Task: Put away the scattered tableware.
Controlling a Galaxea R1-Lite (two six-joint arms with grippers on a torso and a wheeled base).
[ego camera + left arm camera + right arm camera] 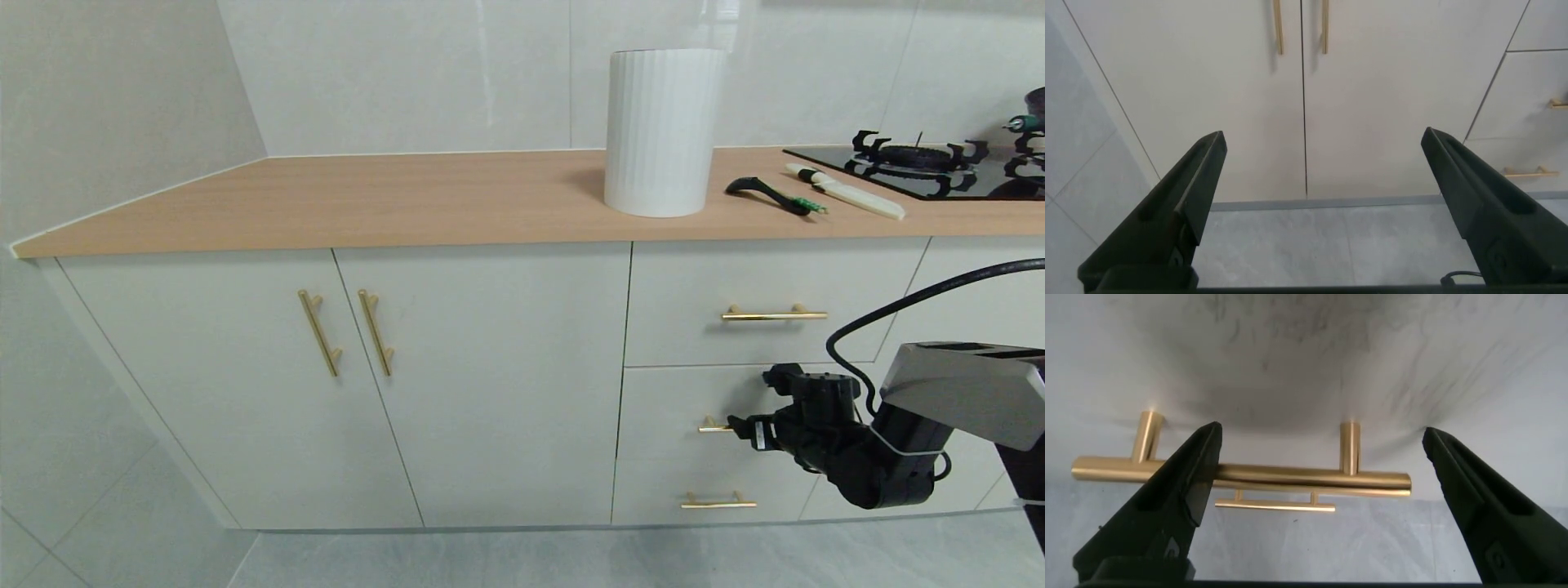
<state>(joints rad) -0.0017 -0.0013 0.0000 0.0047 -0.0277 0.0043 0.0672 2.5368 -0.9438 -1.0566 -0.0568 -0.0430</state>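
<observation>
A wood-toned countertop is set on pale cabinets with brass handles, between tiled walls and above a grey floor. A ribbed white container is stood upright on it, with a black hob at the right end. Between them, two utensils are laid flat and nearly parallel, long axes running from back-left to front-right: a black-handled one and a cream one. The right gripper is held released at the middle drawer handle; the left gripper is spread wide, faced toward the cabinet doors.
</observation>
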